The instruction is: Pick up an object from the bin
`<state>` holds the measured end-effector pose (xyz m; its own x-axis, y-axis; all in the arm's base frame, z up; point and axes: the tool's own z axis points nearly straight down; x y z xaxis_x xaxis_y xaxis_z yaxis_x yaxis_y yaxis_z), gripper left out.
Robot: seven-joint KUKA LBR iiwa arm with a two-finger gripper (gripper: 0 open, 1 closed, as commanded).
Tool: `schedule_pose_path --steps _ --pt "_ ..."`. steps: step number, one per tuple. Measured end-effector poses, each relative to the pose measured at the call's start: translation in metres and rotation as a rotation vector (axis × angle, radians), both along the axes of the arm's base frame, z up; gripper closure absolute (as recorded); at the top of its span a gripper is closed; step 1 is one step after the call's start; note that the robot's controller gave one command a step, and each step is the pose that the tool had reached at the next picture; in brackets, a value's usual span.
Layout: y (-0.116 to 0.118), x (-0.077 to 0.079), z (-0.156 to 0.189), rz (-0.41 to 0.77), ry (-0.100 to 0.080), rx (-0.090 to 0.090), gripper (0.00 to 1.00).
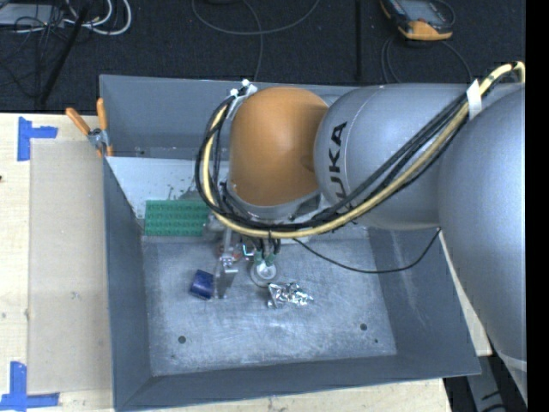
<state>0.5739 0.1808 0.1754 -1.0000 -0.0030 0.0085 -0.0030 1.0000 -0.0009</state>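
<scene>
Hanging low over the middle of the bin (pixel 257 376), the hand (pixel 244 275) is open: its two fingers (pixel 226 275) stand apart, with bare grey floor showing between them. Just beside the finger nearer the bin's left wall lies a small blue block (pixel 202 285), tilted on the floor; whether it touches that finger cannot be told. On the other side, toward the bin's front right corner, a crumpled silver piece (pixel 289 295) lies near the second finger but apart from it. Farther out, a green ridged block (pixel 176 217) rests toward the back left corner, where the floor meets the sloping back wall, well apart from the hand. Above the hand sits the orange cover (pixel 274 148) on the wrist, with yellow and black cables (pixel 208 157) looping round its left side. From there the thick grey arm (pixel 403 161) runs off across the bin's right wall.
</scene>
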Motion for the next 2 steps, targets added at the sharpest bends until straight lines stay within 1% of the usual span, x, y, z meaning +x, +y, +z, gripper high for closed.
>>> schedule_pose_path --steps 1,2 --pt "-0.0077 -0.021 -0.0994 -0.054 0.002 -0.002 0.0" --pt "-0.0073 -0.0183 -0.0946 -0.058 -0.006 0.001 1.0"
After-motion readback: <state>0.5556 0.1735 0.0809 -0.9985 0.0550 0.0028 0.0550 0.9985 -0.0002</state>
